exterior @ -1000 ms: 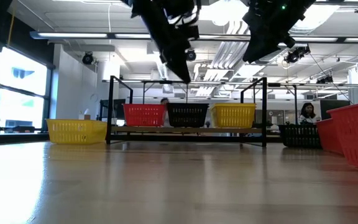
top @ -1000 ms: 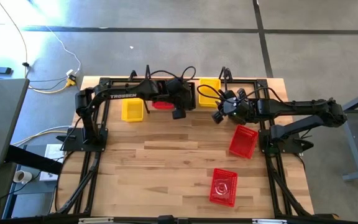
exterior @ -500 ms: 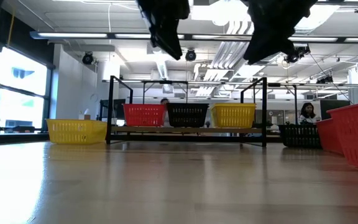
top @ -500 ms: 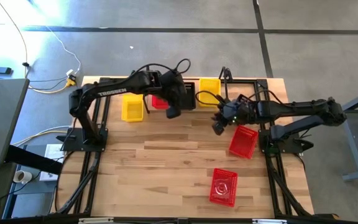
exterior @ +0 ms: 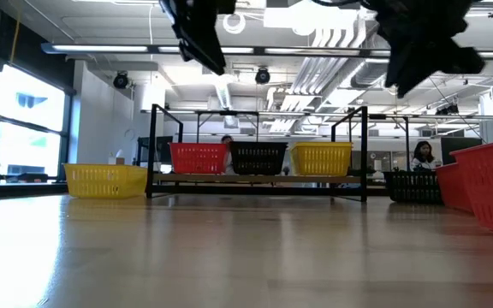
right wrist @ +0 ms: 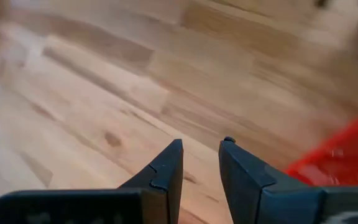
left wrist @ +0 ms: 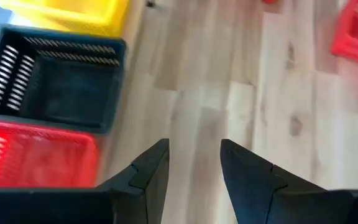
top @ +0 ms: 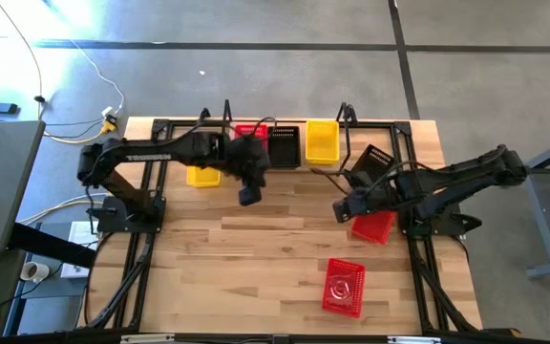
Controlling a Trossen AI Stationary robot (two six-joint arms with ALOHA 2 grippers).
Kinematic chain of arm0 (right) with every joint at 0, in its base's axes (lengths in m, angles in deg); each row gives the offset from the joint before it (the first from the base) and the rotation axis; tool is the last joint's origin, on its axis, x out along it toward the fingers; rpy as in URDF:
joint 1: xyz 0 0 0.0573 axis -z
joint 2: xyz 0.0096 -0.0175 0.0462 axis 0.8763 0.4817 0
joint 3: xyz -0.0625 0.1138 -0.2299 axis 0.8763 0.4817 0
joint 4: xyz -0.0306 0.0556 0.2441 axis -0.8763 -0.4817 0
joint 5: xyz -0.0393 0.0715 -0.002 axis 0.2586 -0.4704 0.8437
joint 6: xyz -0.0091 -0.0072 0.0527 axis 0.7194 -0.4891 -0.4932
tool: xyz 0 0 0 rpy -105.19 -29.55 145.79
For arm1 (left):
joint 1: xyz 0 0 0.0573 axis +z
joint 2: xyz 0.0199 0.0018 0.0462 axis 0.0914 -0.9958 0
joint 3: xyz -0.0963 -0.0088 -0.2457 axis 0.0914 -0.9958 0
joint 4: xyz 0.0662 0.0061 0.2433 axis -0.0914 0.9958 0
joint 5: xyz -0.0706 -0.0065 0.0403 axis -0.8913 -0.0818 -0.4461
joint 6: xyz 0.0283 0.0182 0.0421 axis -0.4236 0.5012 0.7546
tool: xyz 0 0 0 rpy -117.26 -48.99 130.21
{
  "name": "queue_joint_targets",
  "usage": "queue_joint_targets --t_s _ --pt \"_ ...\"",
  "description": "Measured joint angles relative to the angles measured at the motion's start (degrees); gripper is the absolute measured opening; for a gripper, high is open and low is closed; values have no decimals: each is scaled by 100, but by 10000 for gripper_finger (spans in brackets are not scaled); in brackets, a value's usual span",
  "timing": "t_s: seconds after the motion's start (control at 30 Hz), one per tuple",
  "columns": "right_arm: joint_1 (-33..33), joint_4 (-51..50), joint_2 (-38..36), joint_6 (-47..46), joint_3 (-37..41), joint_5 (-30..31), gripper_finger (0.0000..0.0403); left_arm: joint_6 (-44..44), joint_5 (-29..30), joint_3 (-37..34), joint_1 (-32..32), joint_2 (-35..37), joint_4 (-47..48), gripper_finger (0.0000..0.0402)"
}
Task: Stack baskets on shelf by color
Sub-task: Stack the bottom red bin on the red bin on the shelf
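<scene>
Two end effectors, left [top: 246,196], right [top: 341,210] (both empty), probably clear of shelf [top: 289,167] edge.

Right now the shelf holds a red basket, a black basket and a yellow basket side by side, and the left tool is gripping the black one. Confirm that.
Not quite. The shelf does hold a red basket, a black basket and a yellow basket side by side, but the left tool grips nothing: the left wrist view shows its fingers open and empty over bare tabletop.

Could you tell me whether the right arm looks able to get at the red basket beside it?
Probably yes: the right tool hangs open just beside that red basket, nothing between them.
</scene>
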State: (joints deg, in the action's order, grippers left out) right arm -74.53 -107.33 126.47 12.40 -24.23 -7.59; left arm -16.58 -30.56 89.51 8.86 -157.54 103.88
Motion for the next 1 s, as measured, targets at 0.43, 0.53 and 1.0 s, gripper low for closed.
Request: queue_joint_targets --t_s 0.43,0.53,1.0 --pt "-1158 -1877 0 -3280 0 78 90 -52 37 -88 -824 156 -221 136" --pt "-1389 -2182 45 -3801 0 68 90 -33 37 -88 -940 155 -221 136" --pt "-1899 -2905 987 -4957 0 -552 90 -31 37 -88 -1246 154 -234 136"
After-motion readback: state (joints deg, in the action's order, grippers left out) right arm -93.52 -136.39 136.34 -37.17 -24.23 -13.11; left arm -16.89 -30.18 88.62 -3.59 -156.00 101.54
